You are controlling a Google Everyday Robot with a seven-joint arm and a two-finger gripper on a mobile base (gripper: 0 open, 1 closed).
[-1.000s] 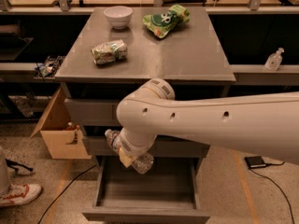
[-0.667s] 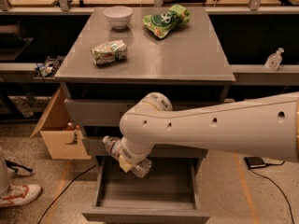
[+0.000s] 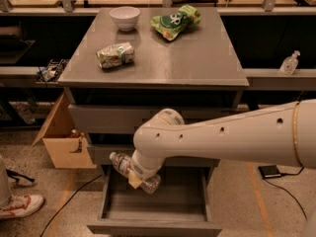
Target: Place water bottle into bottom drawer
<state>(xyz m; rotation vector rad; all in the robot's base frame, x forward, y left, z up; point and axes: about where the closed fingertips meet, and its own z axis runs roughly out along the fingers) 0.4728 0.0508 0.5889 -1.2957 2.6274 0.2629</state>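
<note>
At the left, the water bottle (image 3: 121,163) is hanging tilted in the air above the left half of the open bottom drawer (image 3: 153,227), with its cap pointing up and to the left and its base dipping down to the right. The cap end is lying close to the line of the drawer's left wall, so a release from here is risking the bottle landing on that rim and rolling out to the floor beside the cardboard box (image 3: 64,144). The thin crinkled plastic is also likely giving under the squeeze, which could let it slide.

The gripper (image 3: 138,177) is sitting just below the front of the middle drawer, low over the drawer's far half, and is pinching the bottle across its middle; 1 tan pad is showing against the plastic. Dropping from this height could make the light bottle bounce.

To the right, the white arm (image 3: 222,137) is reaching in from the right edge, running almost level across the cabinet (image 3: 163,73) front, its wrist bending down and left. It is crossing close to the 2 upper drawers, so a careless lift could be clipping them.
</note>
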